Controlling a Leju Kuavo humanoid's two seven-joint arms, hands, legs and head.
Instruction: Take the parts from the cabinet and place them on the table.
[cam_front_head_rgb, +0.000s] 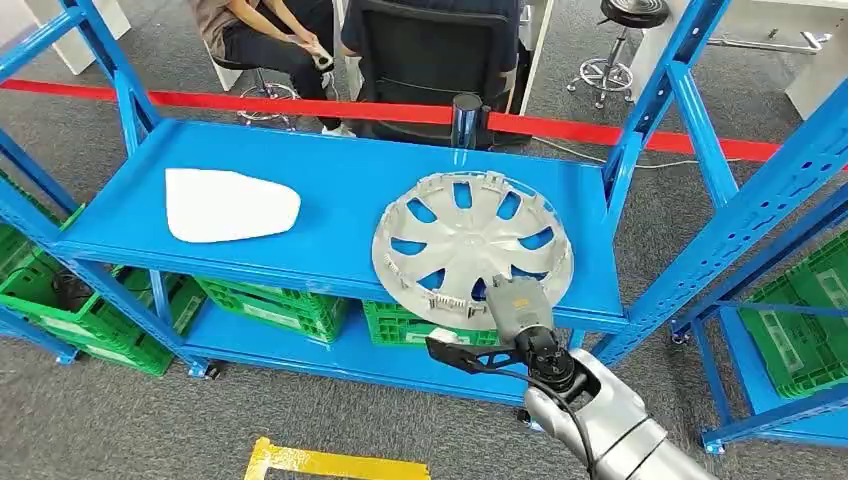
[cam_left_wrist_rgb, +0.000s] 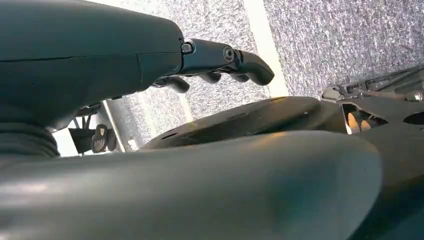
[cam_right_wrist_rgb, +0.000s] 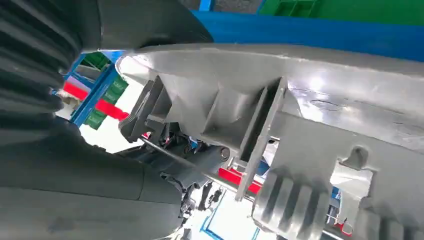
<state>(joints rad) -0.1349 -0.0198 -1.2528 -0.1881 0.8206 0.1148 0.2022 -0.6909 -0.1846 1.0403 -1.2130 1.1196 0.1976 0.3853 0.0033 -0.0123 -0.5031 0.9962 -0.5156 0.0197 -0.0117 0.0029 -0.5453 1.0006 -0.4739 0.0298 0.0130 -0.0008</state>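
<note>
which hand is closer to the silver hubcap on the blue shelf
Right. The right hand is at the near edge of the hubcap, gripping its rim. The left hand hangs over grey carpet, with no hubcap near it.

Silver-grey hubcap (cam_front_head_rgb: 470, 250); plain white panel (cam_front_head_rgb: 228, 204); bright blue shelf (cam_front_head_rgb: 340, 170); green crates (cam_front_head_rgb: 270, 305) below; red barrier tape (cam_front_head_rgb: 300, 104); speckled grey carpet (cam_front_head_rgb: 100, 420)

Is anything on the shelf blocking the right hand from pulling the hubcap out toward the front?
Nothing visible does. The right hand already grips the hubcap at its near rim, which overhangs the shelf front; the white panel lies apart.
</note>
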